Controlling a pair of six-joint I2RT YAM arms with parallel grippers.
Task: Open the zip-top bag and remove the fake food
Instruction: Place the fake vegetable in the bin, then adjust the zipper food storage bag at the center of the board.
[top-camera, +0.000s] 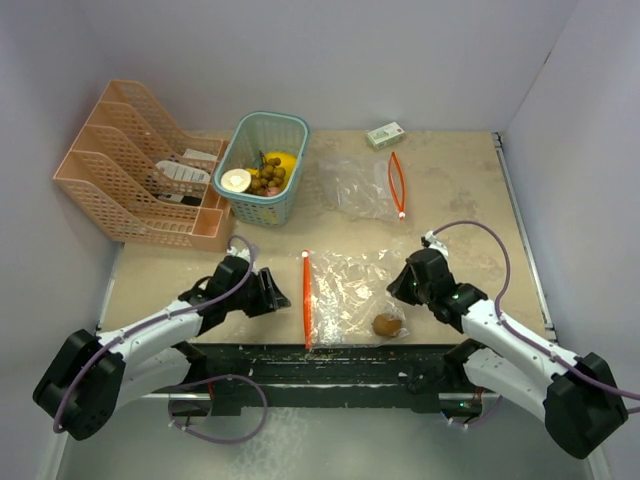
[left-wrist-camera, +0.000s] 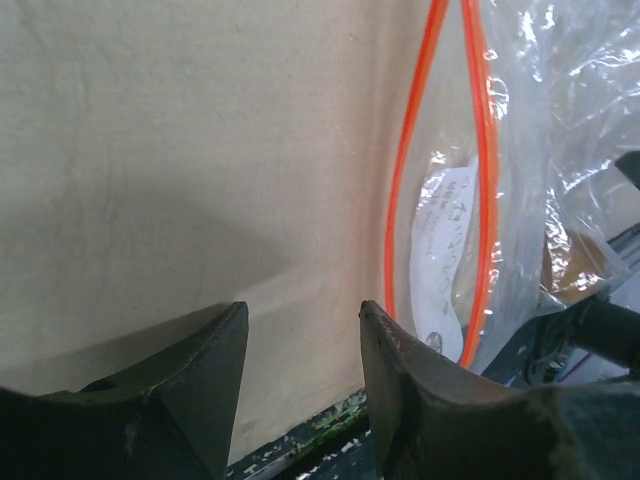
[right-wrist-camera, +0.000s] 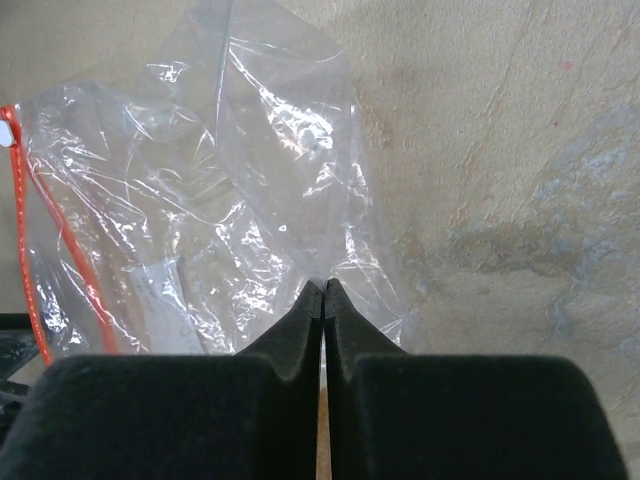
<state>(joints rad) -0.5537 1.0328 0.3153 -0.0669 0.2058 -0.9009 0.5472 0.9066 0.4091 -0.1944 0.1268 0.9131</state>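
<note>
The clear zip-top bag (top-camera: 345, 295) lies flat at the table's near middle, its orange zip (top-camera: 306, 300) on the left. In the left wrist view the zip (left-wrist-camera: 440, 180) gapes as an open loop. A round brown food piece (top-camera: 388, 325) sits at the bag's near right corner, seemingly inside. My left gripper (top-camera: 275, 295) is open and empty just left of the zip; it shows the same way in its wrist view (left-wrist-camera: 302, 315). My right gripper (top-camera: 400, 283) is shut, pinching the bag's right end film (right-wrist-camera: 322, 288). More fake food fills a teal basket (top-camera: 262, 165).
A second, empty clear bag (top-camera: 365, 185) with an orange zip (top-camera: 398, 185) lies behind. A small white-green box (top-camera: 385, 134) sits at the back. A peach file rack (top-camera: 140, 175) stands at the back left. The table's near edge runs just below the bag.
</note>
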